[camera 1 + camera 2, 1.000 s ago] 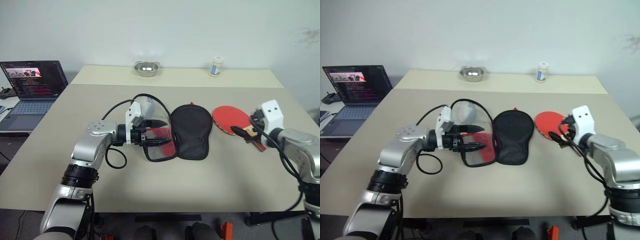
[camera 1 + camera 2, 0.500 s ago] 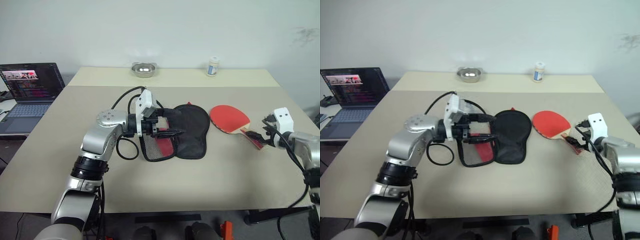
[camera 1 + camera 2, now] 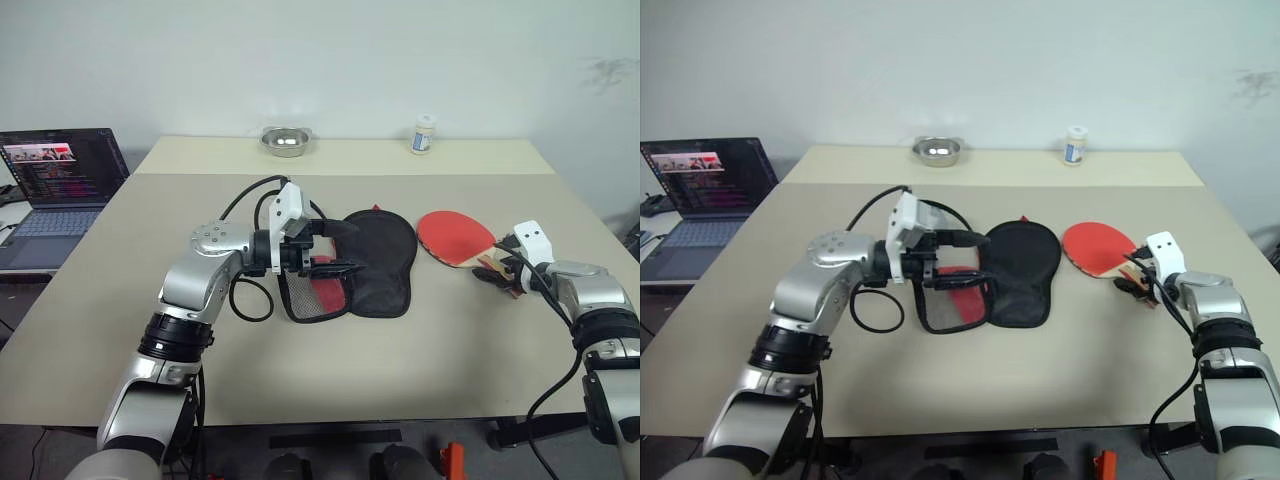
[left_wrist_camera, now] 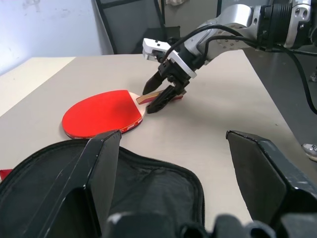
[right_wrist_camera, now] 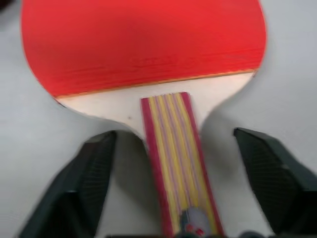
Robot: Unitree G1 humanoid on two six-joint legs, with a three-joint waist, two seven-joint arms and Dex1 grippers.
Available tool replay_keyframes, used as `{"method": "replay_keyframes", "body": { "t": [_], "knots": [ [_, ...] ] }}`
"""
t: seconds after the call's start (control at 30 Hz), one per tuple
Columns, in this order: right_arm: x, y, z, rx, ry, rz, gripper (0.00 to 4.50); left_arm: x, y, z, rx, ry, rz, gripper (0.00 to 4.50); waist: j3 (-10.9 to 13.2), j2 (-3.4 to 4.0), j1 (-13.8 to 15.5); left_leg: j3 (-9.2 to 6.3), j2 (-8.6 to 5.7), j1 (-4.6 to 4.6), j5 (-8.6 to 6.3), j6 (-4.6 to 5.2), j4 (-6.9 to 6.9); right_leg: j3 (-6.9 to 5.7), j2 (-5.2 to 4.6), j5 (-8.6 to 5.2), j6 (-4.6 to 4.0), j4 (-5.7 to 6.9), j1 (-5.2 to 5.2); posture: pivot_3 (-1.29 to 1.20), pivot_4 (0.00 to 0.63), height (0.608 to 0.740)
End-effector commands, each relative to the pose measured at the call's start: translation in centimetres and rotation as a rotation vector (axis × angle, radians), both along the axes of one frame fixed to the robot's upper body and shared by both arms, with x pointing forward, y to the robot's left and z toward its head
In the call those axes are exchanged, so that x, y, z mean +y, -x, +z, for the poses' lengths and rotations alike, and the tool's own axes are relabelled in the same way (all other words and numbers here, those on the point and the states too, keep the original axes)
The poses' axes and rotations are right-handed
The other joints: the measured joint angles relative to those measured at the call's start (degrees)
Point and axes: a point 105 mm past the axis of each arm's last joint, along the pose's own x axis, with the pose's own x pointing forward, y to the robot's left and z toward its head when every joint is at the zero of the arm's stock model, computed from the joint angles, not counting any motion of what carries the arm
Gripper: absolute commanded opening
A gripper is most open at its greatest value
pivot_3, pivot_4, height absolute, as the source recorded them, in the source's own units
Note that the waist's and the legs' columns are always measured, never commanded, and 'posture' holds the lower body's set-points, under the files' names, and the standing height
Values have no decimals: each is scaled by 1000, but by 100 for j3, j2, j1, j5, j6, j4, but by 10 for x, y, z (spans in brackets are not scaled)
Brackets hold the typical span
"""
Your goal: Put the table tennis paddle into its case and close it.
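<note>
While the table tennis paddle [image 3: 458, 237] lies flat on the desk [image 3: 420, 350], red face up, right of center, my right tool [image 5: 171, 193] sits low over its handle [image 5: 173, 148]. The two black fingers [image 5: 89, 178] are spread, one on each side of the striped handle, not pinching it yet; both clear of the wood in the right wrist view. Handle points to the near right, blade toward the far left.

My left tool [image 3: 335, 247] is raised a bit above the desk, left of center, pointing to the right, fingers spread apart. It hangs over the left part of the case [image 3: 378, 260]; I can't tell if a finger is hooked in the rim. Case lies open just left of the paddle, near but not touching: black half flat on the right, red half with mesh pocket [image 3: 315, 295] on the left, under my tool.

Far edge of desk: a metal bowl [image 3: 285, 140] and a small white bottle [image 3: 424, 134], well apart. Laptop [image 3: 55, 180] open on a side desk at far left.
</note>
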Motion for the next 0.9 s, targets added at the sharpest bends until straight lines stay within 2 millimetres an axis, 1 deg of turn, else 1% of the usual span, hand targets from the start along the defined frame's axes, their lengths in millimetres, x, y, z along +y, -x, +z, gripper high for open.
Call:
{"method": "replay_keyframes", "body": {
  "t": [0.03, 0.13, 0.2, 0.33, 0.43, 0.47, 0.5, 0.57, 0.63, 0.67, 0.7, 0.77, 0.83, 0.9],
  "knots": [
    [-3, 0, -7, 43, -6, -51, 2635, 4, 0, 8, -54, 6, 18, 3704, 0, 0, 0, -1, 0, 5, 1, 0, 0, -1, 0, -7, 13, 0, 7, 0, 150, 740],
    [-4, 0, -9, 52, -22, -87, 1615, 4, 0, 7, -55, 6, 20, 3704, -4, -5, 2, -1, -3, 12, 4, 1, 1, -1, -2, -6, 14, 0, 15, 0, 150, 740],
    [-8, -1, -8, 46, -19, -118, 1087, 3, 0, 7, -56, 6, 21, 3704, -5, -6, 5, -2, -2, 10, 4, 1, 2, 0, -5, 3, 1, 0, 15, 0, 150, 740],
    [-17, -5, 7, -10, -29, -201, 1072, 3, 0, 6, -57, 5, 22, 3704, -6, -8, 21, -1, -5, 10, 5, 2, 3, -1, -7, 9, -7, 0, 15, 0, 150, 740],
    [-22, -7, 35, -95, -35, -246, 1072, 5, 0, 5, -60, 2, 30, 3704, -1, 0, 43, -2, -7, 4, 5, 3, 2, -2, -14, 9, -7, -1, 13, 0, 150, 740],
    [-22, -7, 46, -125, -37, -257, 1072, 6, 0, 5, -60, 1, 32, 3704, 1, 4, 55, -3, -8, -7, 6, 3, 2, -4, -15, 9, -7, -1, 3, 0, 150, 740],
    [-16, -5, 57, -154, -52, -260, 1072, 7, -1, 5, -61, 1, 36, 3704, 3, 7, 57, -3, -9, -23, 6, 2, 1, -4, -15, 9, -7, 0, -13, 0, 150, 740],
    [7, 3, 81, -213, -97, -237, 1072, 11, -1, 5, -61, 3, 48, 3704, 4, 13, 55, -3, -8, -45, 7, 0, -3, -3, -16, 9, -8, 2, -39, 0, 150, 740],
    [44, 15, 94, -239, -160, -188, 1072, 15, -2, 6, -62, 6, 61, 3704, 4, 21, 10, -4, -2, -96, 22, -25, -1, -2, -22, 11, -9, 14, -94, 0, 150, 740],
    [60, 21, 97, -239, -192, -172, 1072, 18, -3, 7, -63, 7, 68, 3704, 4, 21, -8, -4, 8, -114, 28, -35, -2, -1, -18, 11, -10, 21, -117, 0, 150, 740],
    [79, 27, 97, -234, -228, -153, 1072, 21, -4, 8, -63, 10, 78, 3704, 4, 21, -20, -2, 13, -115, 27, -36, -3, 2, -13, 11, -10, 31, -126, 0, 150, 740],
    [110, 35, 94, -215, -293, -138, 1072, 29, -7, 9, -63, 10, 99, 3704, 4, 21, -16, -3, 20, -118, 29, -39, -11, 3, -6, 0, -19, 67, -157, 0, 150, 740],
    [136, 40, 91, -195, -362, -140, 1072, 39, -10, 9, -64, -1, 121, 3704, 4, 21, 4, -8, 37, -119, 36, -51, -13, -8, 8, -3, -24, 86, -169, 0, 150, 740],
    [155, 42, 89, -179, -408, -150, 1072, 47, -13, 8, -62, -14, 140, 3704, 5, 23, 22, -17, 47, -116, 42, -59, -15, -19, 19, -1, -27, 96, -170, 0, 150, 740]
  ]
}}
